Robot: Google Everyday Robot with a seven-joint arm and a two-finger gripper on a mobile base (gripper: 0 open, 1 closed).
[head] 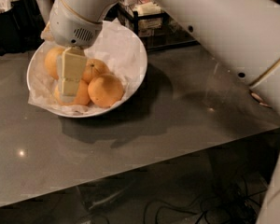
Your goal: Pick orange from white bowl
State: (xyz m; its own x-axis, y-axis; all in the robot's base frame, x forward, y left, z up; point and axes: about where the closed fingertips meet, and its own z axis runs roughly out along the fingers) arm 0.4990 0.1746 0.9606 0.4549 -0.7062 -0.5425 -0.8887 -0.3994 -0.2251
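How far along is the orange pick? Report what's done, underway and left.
Done: the gripper is open above the white bowl. In hand: it hangs just left of the orange; it holds nothing. Left: grasp the orange and lift it clear, since it lies in the bowl, not yet raised.

Grey table (186, 120) under white bowl (141, 65), end effector (69, 88) above it.

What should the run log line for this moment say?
phase: reach | gripper: above white bowl, over front-left orange | lift: not yet
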